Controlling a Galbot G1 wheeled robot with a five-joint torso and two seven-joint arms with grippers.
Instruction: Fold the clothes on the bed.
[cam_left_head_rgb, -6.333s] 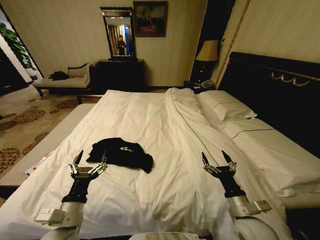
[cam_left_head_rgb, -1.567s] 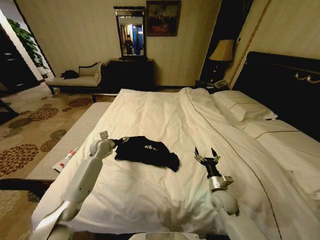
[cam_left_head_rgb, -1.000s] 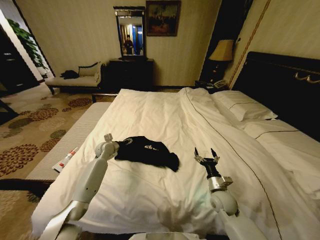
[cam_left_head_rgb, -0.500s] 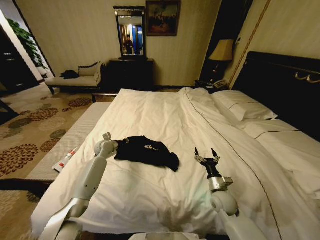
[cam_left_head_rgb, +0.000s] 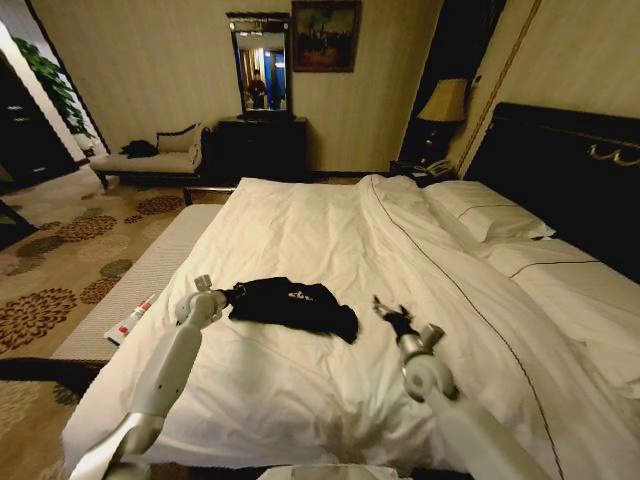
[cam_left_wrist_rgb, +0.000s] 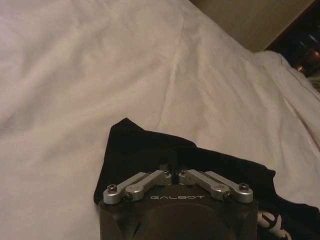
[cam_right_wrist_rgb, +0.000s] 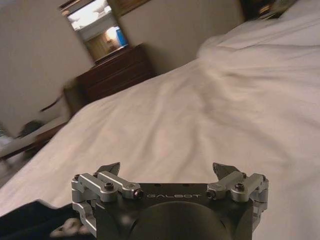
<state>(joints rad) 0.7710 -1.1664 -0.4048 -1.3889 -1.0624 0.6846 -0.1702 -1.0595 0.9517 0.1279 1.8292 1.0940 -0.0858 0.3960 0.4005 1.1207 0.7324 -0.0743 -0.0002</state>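
The clothes (cam_left_head_rgb: 295, 303), a crumpled black T-shirt with white lettering, lie on the near left part of the bed (cam_left_head_rgb: 300, 220) with its white duvet. My left gripper (cam_left_head_rgb: 224, 294) is at the shirt's left edge. In the left wrist view this gripper (cam_left_wrist_rgb: 173, 162) has its fingers drawn together on the black cloth (cam_left_wrist_rgb: 150, 150). My right gripper (cam_left_head_rgb: 387, 311) hovers just right of the shirt, low over the duvet. In the right wrist view it (cam_right_wrist_rgb: 167, 170) stands open with nothing between its fingers, and the shirt (cam_right_wrist_rgb: 30, 220) lies in the lower left corner.
White pillows (cam_left_head_rgb: 490, 220) and a dark headboard (cam_left_head_rgb: 570, 170) line the right side. A pale bench (cam_left_head_rgb: 130, 290) runs along the bed's left edge, with a red and white item (cam_left_head_rgb: 130, 320) on it. A dresser (cam_left_head_rgb: 260, 150) and chaise (cam_left_head_rgb: 150, 160) stand far back.
My right gripper has swung left toward the shirt and now lies lower. The left arm has reached down to the shirt's left edge, and its gripper has closed there.
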